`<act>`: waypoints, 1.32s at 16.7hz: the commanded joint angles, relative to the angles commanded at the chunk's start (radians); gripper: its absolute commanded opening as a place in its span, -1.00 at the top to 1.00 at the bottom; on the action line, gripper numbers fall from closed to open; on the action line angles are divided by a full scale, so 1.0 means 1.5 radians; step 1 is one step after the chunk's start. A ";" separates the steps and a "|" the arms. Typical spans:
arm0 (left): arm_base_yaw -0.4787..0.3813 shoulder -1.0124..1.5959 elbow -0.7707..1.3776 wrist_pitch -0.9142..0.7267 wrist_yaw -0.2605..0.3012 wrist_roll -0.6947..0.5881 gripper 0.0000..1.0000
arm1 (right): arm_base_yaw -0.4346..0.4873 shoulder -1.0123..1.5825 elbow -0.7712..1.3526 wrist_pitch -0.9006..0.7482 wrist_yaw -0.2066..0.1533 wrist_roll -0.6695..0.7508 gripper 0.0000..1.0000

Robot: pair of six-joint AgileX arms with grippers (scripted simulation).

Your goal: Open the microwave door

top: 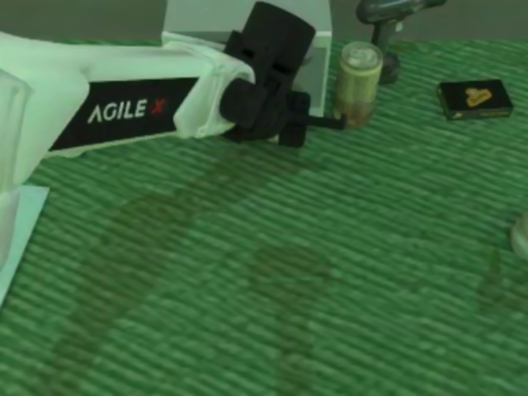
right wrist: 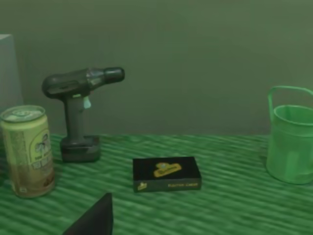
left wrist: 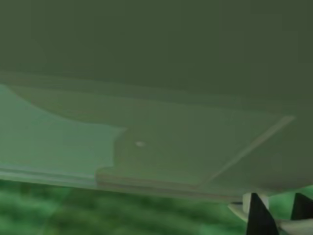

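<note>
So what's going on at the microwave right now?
The left arm reaches across to the microwave at the table's far edge, with the left gripper right at its front, next to the tan can. The left wrist view is filled by the microwave door up close; how far it is open can't be told. A drill, black box and green watering can stand to the right, untouched.

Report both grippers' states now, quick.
Left gripper: at the boxy silver-grey microwave, beside the tan can; open or shut cannot be told.
Right gripper: only partly in view, one black finger showing in the right wrist view.
</note>
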 joint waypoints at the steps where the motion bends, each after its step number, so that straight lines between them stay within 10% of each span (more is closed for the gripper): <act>1: 0.000 0.000 0.000 0.000 0.000 0.000 1.00 | 0.000 0.000 0.000 0.000 0.000 0.000 -1.00; 22: 0.010 -0.029 -0.046 0.025 0.033 0.041 1.00 | 0.000 0.000 0.000 0.000 0.000 0.000 -1.00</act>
